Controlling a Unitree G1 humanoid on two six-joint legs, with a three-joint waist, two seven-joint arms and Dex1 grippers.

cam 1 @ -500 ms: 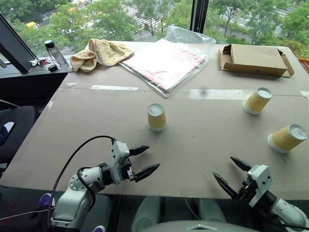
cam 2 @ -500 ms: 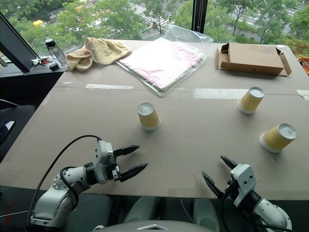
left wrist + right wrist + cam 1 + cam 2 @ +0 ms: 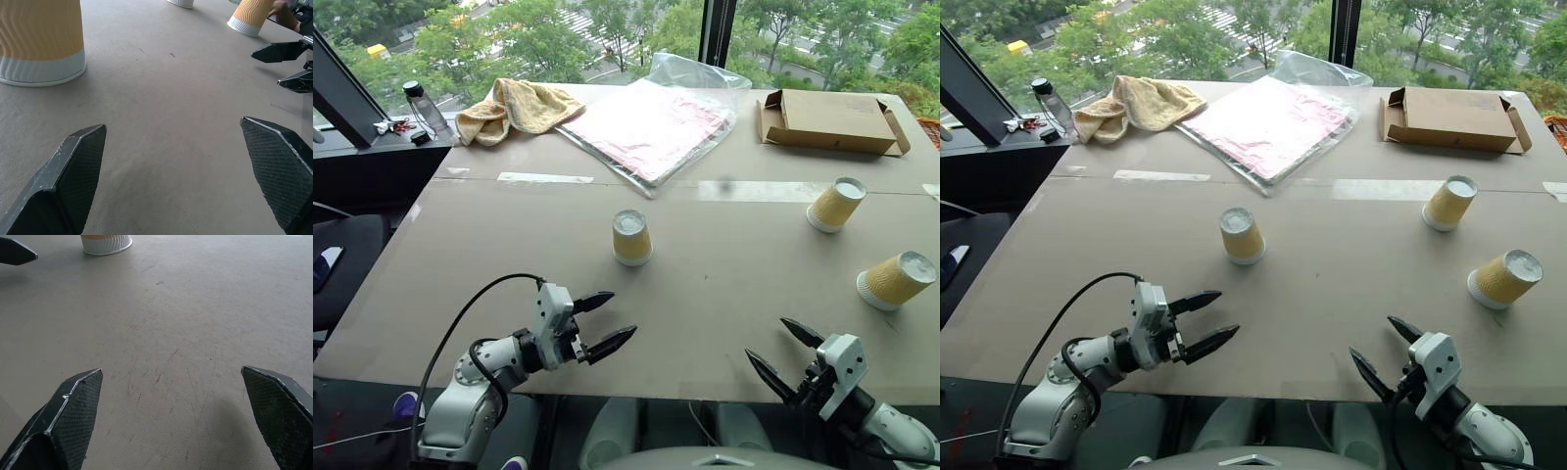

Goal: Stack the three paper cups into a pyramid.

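Three mustard-yellow paper cups stand upside down and apart on the brown table (image 3: 705, 284). One cup (image 3: 631, 238) is in the middle, another cup (image 3: 835, 205) at the right, and the third cup (image 3: 896, 280) nearer at the far right. My left gripper (image 3: 605, 321) hovers open at the near left edge, short of the middle cup (image 3: 41, 44), nothing between its fingers. My right gripper (image 3: 781, 348) is open too at the near right edge, well short of the right-hand cups. The right gripper's fingertips (image 3: 281, 51) show in the left wrist view.
Across the far side of the table lie a yellow towel (image 3: 514, 108), a clear plastic bag with pink sheets (image 3: 651, 122) and an open cardboard box (image 3: 827, 122). A dark bottle (image 3: 423, 106) stands on a black ledge at the far left. Tape strips (image 3: 543, 178) run along the board seam.
My left gripper has edged slightly forward. The cups and the right gripper have not moved.
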